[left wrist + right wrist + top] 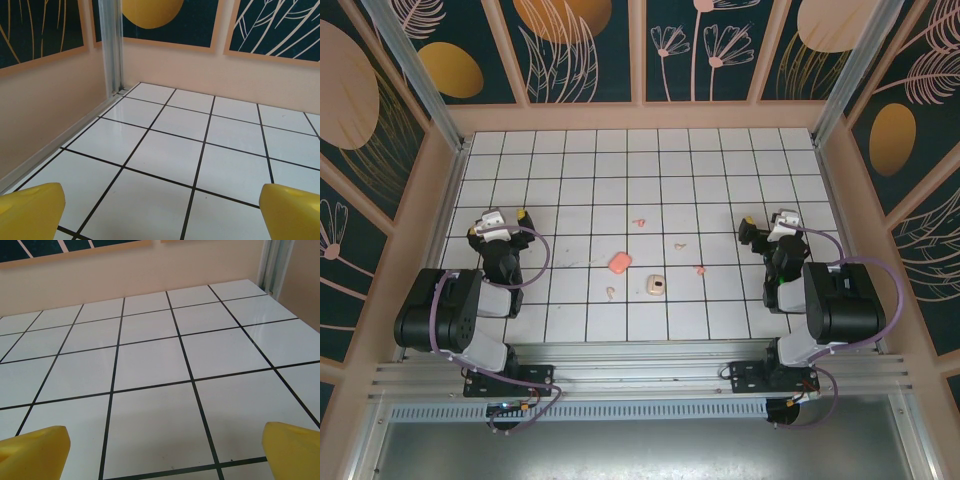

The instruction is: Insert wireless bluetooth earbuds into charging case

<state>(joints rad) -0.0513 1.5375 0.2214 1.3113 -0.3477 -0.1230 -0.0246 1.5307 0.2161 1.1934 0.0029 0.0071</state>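
Near the middle of the tiled floor a salmon-pink charging case (619,263) lies shut. A pale beige charging case (656,286) sits just to its right with its lid shut. Around them lie the earbuds: a pink one (639,222) farther back, a beige one (678,244), a pink one (699,268) to the right and a beige one (609,293) near the front. My left gripper (500,217) (162,212) rests open at the far left, away from them. At the far right my right gripper (773,218) (165,455) is also open, with bare tile between its yellow fingertips (35,450).
Peach walls with dark painted panels enclose the floor (650,170), and metal posts (112,45) stand in the back corners. The left wall (45,115) runs close beside my left gripper. An aluminium rail (640,375) crosses the near edge by the arm bases.
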